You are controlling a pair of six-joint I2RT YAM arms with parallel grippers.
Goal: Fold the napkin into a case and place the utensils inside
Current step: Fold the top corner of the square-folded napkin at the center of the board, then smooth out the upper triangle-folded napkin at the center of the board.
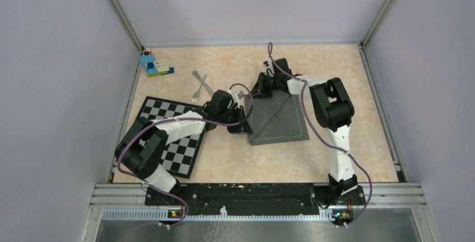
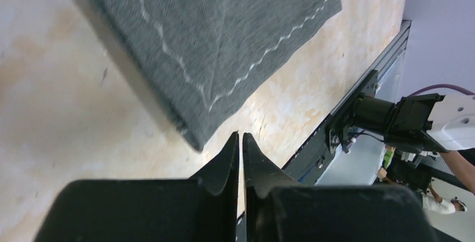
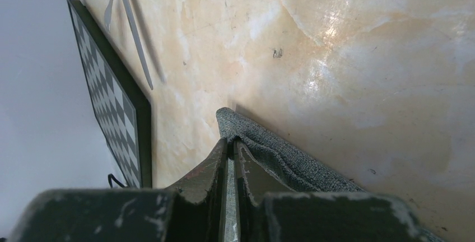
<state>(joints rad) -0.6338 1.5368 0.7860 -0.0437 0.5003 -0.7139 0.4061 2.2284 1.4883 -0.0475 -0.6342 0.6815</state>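
My right hand pinched the napkin's far-edge corner, to draw a fold, I judged, while my left hand, closed on nothing, hovered beside its near-left corner.

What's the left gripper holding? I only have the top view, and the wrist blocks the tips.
Observer: Nothing. In the left wrist view the left gripper is shut and empty. The napkin corner lies just past its tips, not between them.
Operator: And the right?
Observer: In the right wrist view the right gripper is shut at the napkin's far corner, where the cloth bunches up off the table. I can't tell whether any cloth is pinched.
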